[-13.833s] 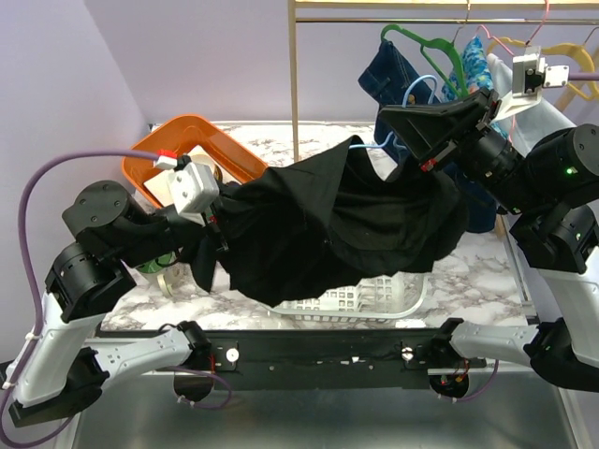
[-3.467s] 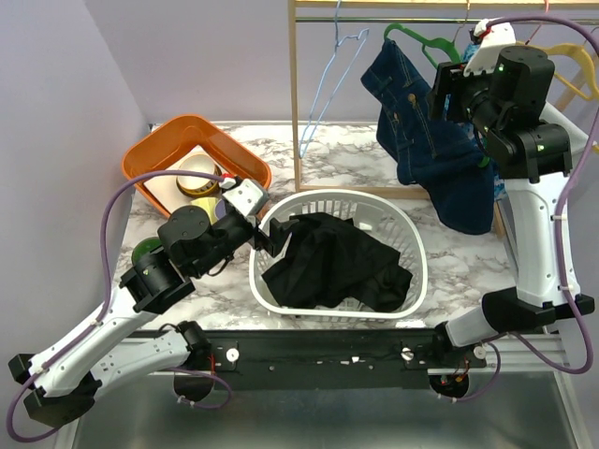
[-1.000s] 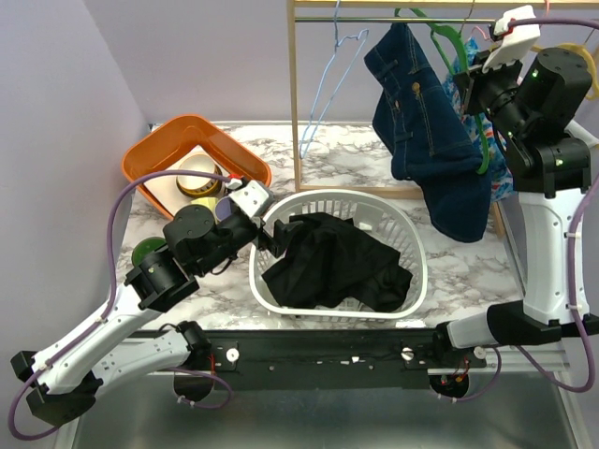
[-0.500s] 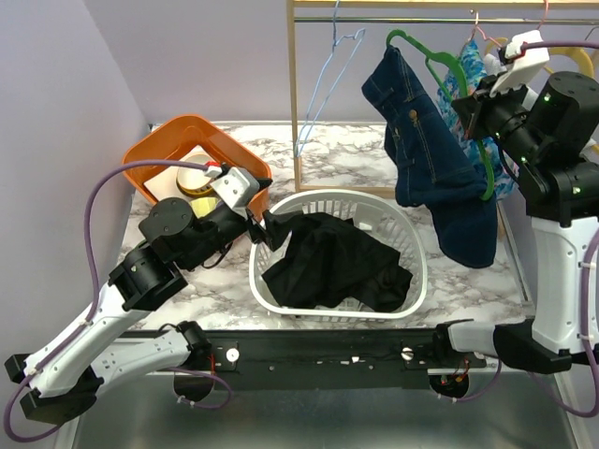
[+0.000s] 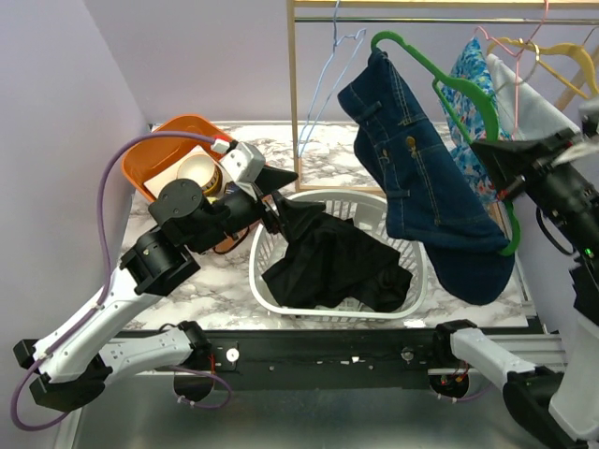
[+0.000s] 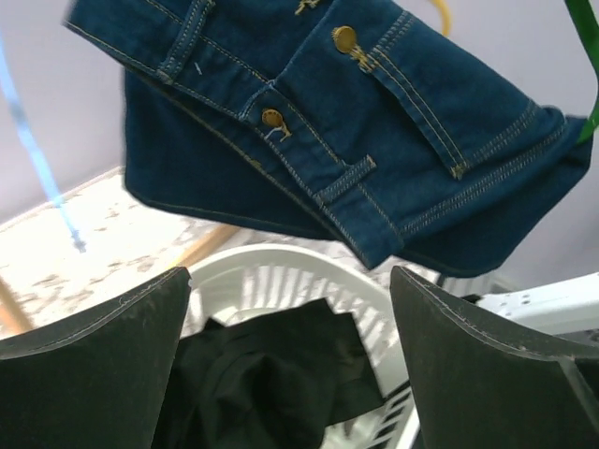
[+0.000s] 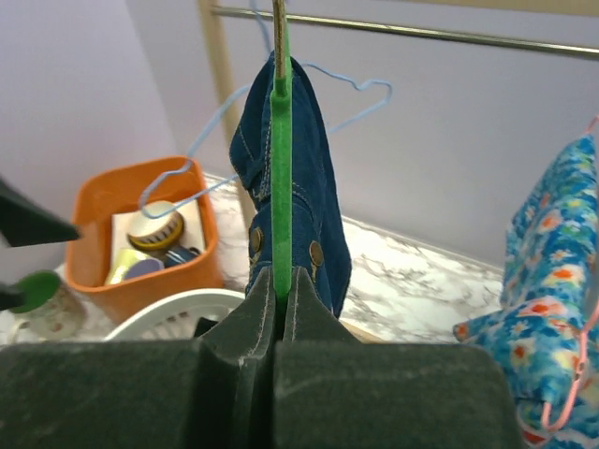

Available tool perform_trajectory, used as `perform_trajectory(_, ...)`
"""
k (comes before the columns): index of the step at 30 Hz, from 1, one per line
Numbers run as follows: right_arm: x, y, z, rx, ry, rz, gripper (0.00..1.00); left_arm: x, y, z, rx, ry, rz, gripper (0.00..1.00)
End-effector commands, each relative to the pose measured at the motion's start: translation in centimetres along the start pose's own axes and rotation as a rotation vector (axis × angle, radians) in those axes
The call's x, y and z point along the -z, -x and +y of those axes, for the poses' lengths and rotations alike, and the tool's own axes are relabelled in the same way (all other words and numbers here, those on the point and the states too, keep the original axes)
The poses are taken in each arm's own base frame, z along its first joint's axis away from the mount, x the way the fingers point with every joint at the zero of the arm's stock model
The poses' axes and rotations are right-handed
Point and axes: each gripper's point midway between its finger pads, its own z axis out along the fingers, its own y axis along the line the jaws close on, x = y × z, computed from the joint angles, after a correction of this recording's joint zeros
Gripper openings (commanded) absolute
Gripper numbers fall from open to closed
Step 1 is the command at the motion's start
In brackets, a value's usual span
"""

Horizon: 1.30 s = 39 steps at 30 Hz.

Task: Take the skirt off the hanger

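- right gripper (image 7: 281, 285) pressed together on the shoulder of the green hanger (image 5: 465, 105); pinching it edge-on so the load hangs free in front of the arm
- denim skirt (image 5: 421, 187) draped on that hanger, over and just behind the white basket (image 5: 418, 273), between the 2 arms; hanger tilted, skirt sagging toward its low end
- hook looks clear of the rail (image 5: 421, 19), probably so the skirt can be pulled off without fighting the rack
- left gripper (image 5: 279, 198) spread wide, holding nothing; sits at the basket's left rim, aimed about level; wrist view shows the waistband and buttons above its fingers (image 6: 103, 365)
- judged step: left arm lining up to grab skirt fabric while right holds the hanger steady; skirt not yet off
- black garment (image 5: 328, 267) lies in the basket; likely the drop spot for the skirt too
- risk: denim is stiff, may snag on the hanger end
- orange bin (image 5: 154, 154) far left, not involved
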Motion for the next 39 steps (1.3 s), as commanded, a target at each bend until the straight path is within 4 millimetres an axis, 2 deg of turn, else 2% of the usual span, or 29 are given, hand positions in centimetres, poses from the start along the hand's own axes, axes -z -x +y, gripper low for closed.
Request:
perform_trajectory(1,2.8,4.6,5.3,-0.071,0.239,-0.207,0.01,-1.3,0.4,-3.0,0.147,-0.158,-0.027,0.99)
perform_trajectory(3,4.1,5.4,6.9,-0.128,0.305,-0.243,0.01,-1.8,0.9,-3.6,0.171,-0.195,-0.058,0.99)
perform_trajectory(4,4.5,6.2,7.1,-0.132,0.318,-0.283,0.01,-2.0,0.3,-3.7,0.190,-0.200,-0.054,0.99)
perform_trajectory(6,5.1,6.7,7.2,-0.166,0.311,-0.315,0.01,-2.3,0.6,-3.7,0.224,-0.202,-0.081,0.99)
perform_trajectory(10,6.5,8.4,7.5,-0.183,0.303,-0.382,0.01,-3.1,-0.5,-3.2,0.257,-0.187,-0.083,0.99)
perform_trajectory(13,7.1,9.1,8.1,-0.209,0.341,-0.412,0.01,-3.3,-0.4,-3.9,0.287,-0.232,-0.099,0.99)
perform_trajectory(18,7.4,9.2,8.5,-0.248,0.367,-0.428,0.01,-3.1,0.9,-5.6,0.315,-0.339,-0.154,0.99)
perform_trajectory(25,6.8,8.9,8.8,-0.292,0.406,-0.432,0.01,-4.5,0.2,-5.4,0.320,-0.334,-0.130,0.99)
perform_trajectory(33,7.3,9.5,9.1,-0.278,0.418,-0.445,0.01,-5.6,-1.8,-3.7,0.254,-0.255,-0.080,0.99)
perform_trajectory(39,7.4,9.2,9.7,-0.296,0.461,-0.437,0.01,-5.4,-0.4,-4.5,0.226,-0.305,-0.145,0.99)
